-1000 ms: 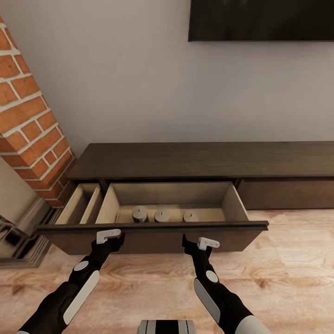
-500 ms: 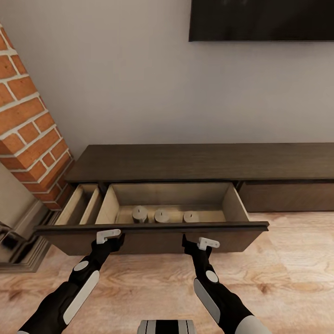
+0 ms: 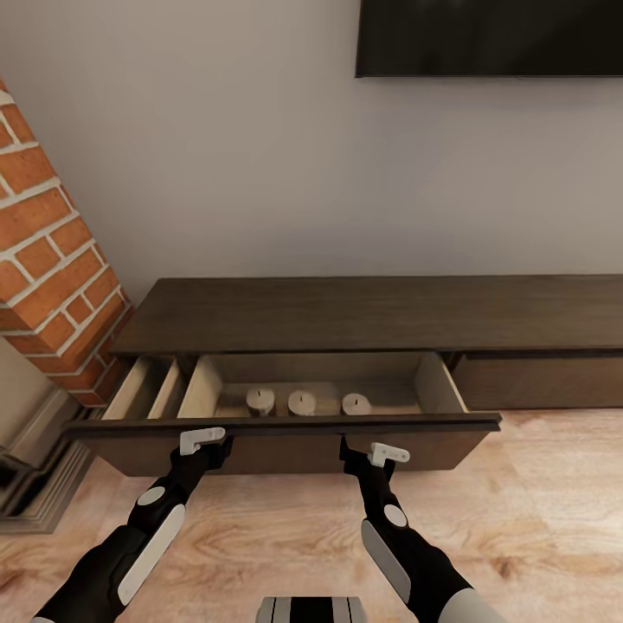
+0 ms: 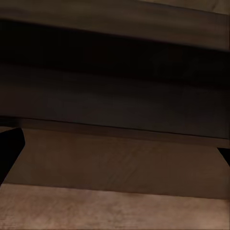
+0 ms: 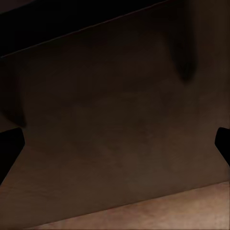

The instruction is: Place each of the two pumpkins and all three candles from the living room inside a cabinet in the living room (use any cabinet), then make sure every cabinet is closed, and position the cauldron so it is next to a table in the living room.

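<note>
Head view, candles (image 3: 302,401): three stood in a row inside the open drawer (image 3: 285,437) of the cabinet (image 3: 381,311), at 12 o'clock from the robot.
Head view, end effectors: left end effector (image 3: 213,452) and right end effector (image 3: 356,457) sat against the drawer front; cannot tell their opening here.
Left wrist view: fingers spread wide, empty, dark drawer front close ahead.
Right wrist view: fingers spread, empty, facing the dark panel.
Progress (judgement): candles stowed; drawer not yet closed; pumpkins and cauldron unconfirmed.

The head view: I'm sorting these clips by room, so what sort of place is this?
Most likely a living room: a long, low dark-brown wood cabinet stands against a pale wall beneath a flat black wall-mounted screen, with a red brick column beside it and light wood-plank flooring.
</note>
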